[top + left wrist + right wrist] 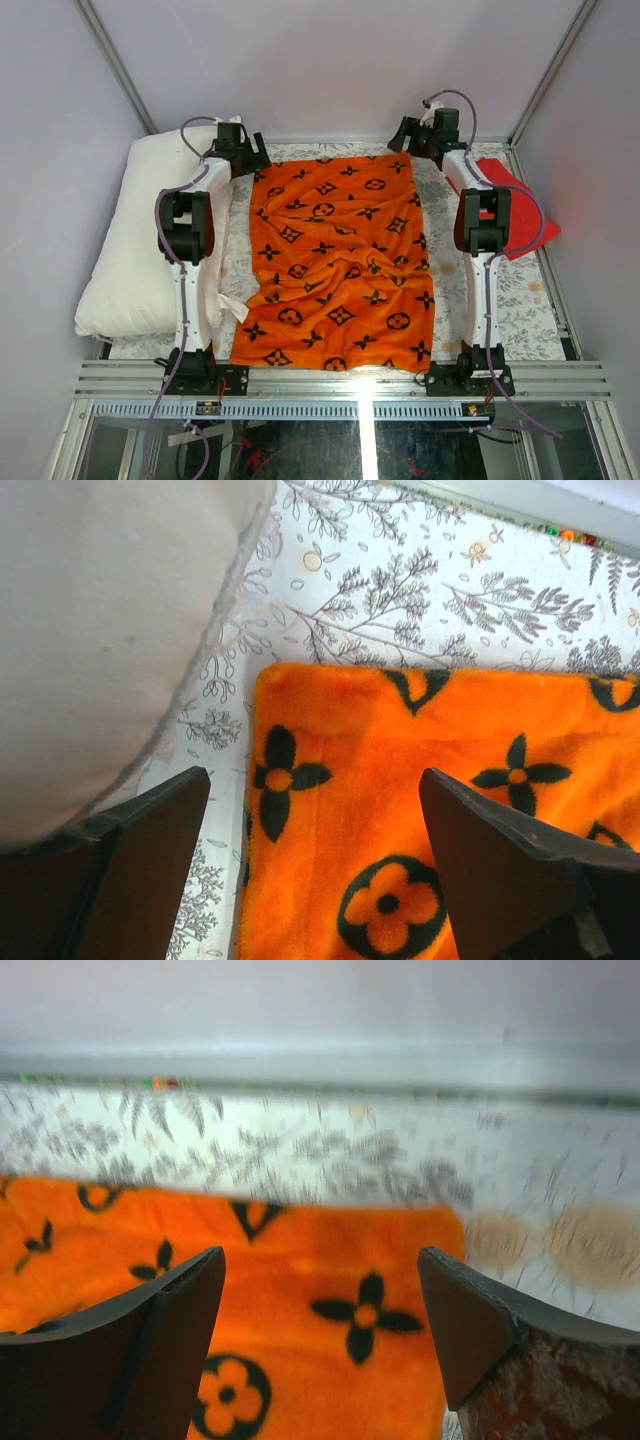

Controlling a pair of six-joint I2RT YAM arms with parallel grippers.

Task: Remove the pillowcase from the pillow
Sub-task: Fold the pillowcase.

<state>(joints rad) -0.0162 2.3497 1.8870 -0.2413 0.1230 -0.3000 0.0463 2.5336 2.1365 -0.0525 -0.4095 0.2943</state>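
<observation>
Pillowcase (340, 260) flat on table (525, 300), black flower and circle motifs; pillow (140, 240) at left. Left gripper (315, 780) and right gripper (320, 1255), jaws apart, above its far corners.

The overhead view is bright and evenly lit by diffuse light from above, so the arms cast only faint, soft shadows on the pillowcase (340, 250). A white patch of glare burns out part of the metal rail (365, 378) at the near edge, and the red cloth (520, 195) throws a pinkish tint onto the right wall (590, 215). The left wrist view is sharp on the fabric's pile, though the pillow (90, 630) looks grey and shaded and the left gripper (312, 775) is nearly black. The right wrist view is smeared throughout: the table covering (330, 1160) print is blurred, and the right gripper (321, 1252) is just as dark.
</observation>
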